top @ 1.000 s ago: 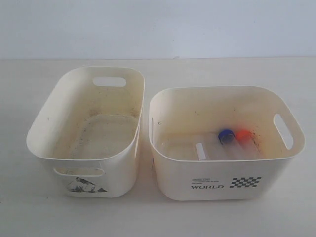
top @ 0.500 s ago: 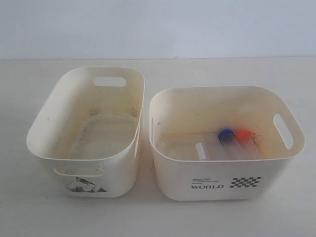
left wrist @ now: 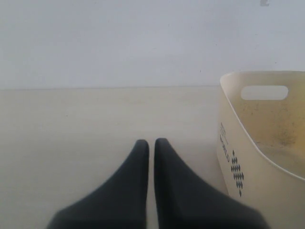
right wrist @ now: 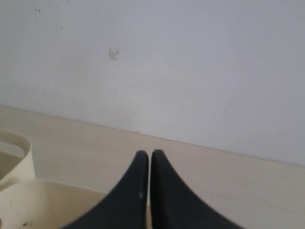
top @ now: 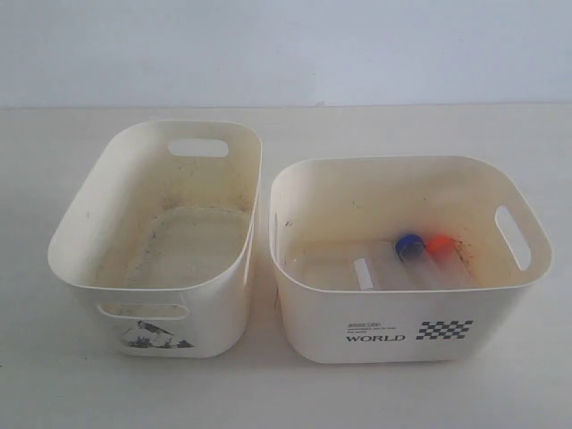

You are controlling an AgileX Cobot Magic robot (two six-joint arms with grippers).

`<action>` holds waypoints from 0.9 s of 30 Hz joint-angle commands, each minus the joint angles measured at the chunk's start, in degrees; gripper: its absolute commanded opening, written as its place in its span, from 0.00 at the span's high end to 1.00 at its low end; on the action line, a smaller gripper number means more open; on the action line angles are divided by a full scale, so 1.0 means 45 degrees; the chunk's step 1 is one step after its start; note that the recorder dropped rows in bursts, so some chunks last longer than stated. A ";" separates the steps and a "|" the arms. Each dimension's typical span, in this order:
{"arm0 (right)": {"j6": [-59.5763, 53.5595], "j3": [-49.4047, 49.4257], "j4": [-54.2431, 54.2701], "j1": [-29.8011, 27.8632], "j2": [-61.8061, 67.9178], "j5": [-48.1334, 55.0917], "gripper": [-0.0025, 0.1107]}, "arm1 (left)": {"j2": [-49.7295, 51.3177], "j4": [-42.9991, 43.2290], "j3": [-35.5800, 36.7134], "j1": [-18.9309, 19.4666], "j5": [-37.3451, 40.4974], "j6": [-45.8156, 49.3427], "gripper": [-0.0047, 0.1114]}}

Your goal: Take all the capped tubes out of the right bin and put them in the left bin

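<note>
Exterior view: clear plastic capped tubes (top: 409, 247), blue- and orange-red-capped, are lying inside the cream "WORLD" checkered-print right bin (top: 313, 322), beside the grimy cream left bin (top: 219, 313) on the pale bench (top: 286, 393). The black left end effector (left wrist: 151, 143) and right end effector (right wrist: 147, 153) are sitting closed, gripping nothing.

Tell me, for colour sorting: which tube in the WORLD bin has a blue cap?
The blue-capped tube, just left of the orange-red cap; no other cap shown is blue.

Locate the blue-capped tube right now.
Exterior view: the blue-capped tube lies on the floor of the WORLD bin on the right side, right of the bin's centre, its cap just left of an orange-red cap.
</note>
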 commanded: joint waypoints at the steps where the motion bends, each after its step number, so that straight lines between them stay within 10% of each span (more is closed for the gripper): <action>1: 0.1689 -0.0084 0.0138 0.0043 0.0042 -0.0580 0.97 | 0.0006 -0.0050 -0.0046 0.0004 0.0002 -0.0121 0.92; 14: -0.3390 -0.1873 -0.0028 0.0498 0.0495 0.3661 0.97 | 0.0006 -0.0050 -0.0046 0.0004 0.0002 -0.0121 0.92; 27: 0.4995 -0.6610 -0.4929 0.0500 0.6583 0.8770 0.98 | 0.0006 -0.0050 -0.0046 0.0004 0.0002 -0.0121 0.92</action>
